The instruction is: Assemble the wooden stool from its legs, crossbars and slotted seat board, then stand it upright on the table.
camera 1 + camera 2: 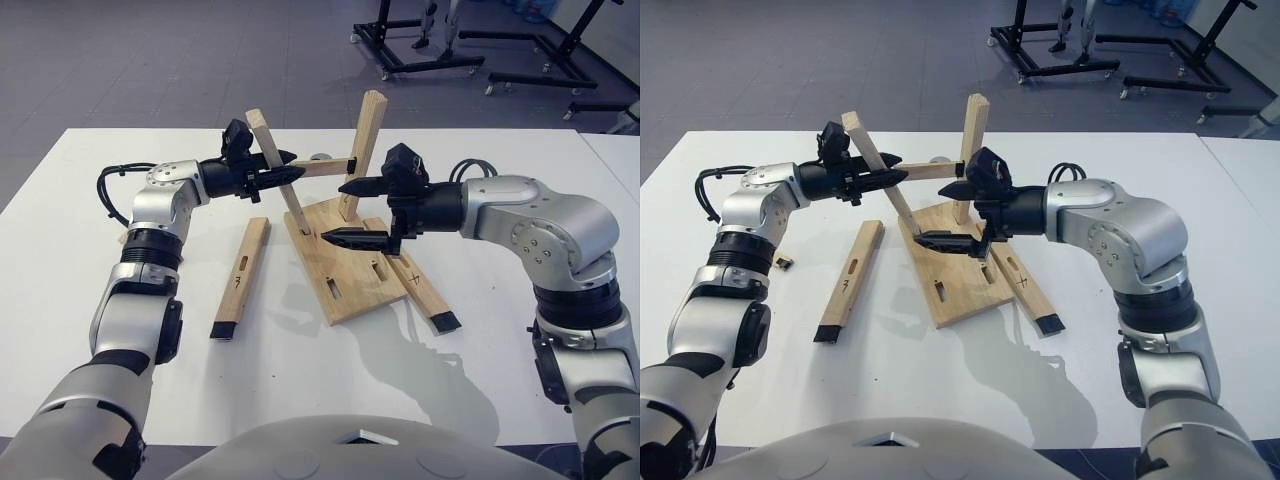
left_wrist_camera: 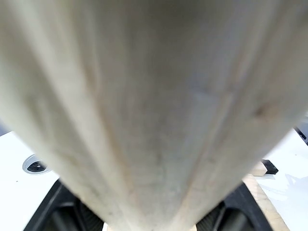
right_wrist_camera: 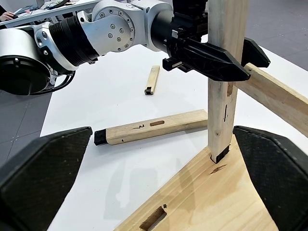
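Note:
The slotted seat board (image 1: 345,268) lies flat on the white table (image 1: 90,180). Two legs stand in it, joined by a crossbar (image 1: 325,167). The tilted left leg (image 1: 268,140) is clamped by my left gripper (image 1: 278,176), which is shut on it; the same leg (image 2: 154,96) is pressed close up against the left wrist camera. My right gripper (image 1: 357,212) is open beside the other upright leg (image 1: 368,130), one finger above the board, nothing between its fingers. In the right wrist view the held leg (image 3: 222,86) sits in the board (image 3: 207,197), with the left gripper (image 3: 211,57) around it.
A loose leg (image 1: 240,272) lies left of the board, and another leg (image 1: 422,290) lies at its right side. A short wooden piece (image 3: 152,79) rests farther left on the table. A round hole (image 1: 320,157) is behind the assembly. Black wheeled frames (image 1: 430,50) stand on the floor beyond.

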`<state>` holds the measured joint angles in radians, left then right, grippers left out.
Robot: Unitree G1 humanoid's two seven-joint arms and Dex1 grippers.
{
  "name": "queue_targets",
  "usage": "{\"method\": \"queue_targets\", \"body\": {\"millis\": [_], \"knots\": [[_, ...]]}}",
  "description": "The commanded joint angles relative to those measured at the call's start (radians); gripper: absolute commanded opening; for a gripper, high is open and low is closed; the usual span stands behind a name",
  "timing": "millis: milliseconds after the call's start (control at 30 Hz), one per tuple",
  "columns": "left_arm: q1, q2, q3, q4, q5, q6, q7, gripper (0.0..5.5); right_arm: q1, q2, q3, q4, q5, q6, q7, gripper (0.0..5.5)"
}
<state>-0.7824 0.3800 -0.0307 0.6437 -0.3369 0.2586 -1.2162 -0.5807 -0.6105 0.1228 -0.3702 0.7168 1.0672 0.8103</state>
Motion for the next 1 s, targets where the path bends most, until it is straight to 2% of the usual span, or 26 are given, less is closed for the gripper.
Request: {"method": "queue_targets", "body": {"millis": [33,500,1000], "knots": [[0.006,0.01,-0.024,-0.021,0.03,0.008,-0.005,2.02,0.001,0.0,-0.003,-0.015,0.01,0.01,-0.006,5.4],[0.014,-0.003,-0.069,-0.013,0.069,0.027,0.012,2.02,0.004,0.007,-0.002,-0.029,0.03,0.02,-0.026,5.4],[0.015,-0.014,-0.032,-0.002,0.026,0.082,0.024,2.02,-0.075,0.058,-0.029,-0.019,0.044,0.015,-0.078,5.4]]}}
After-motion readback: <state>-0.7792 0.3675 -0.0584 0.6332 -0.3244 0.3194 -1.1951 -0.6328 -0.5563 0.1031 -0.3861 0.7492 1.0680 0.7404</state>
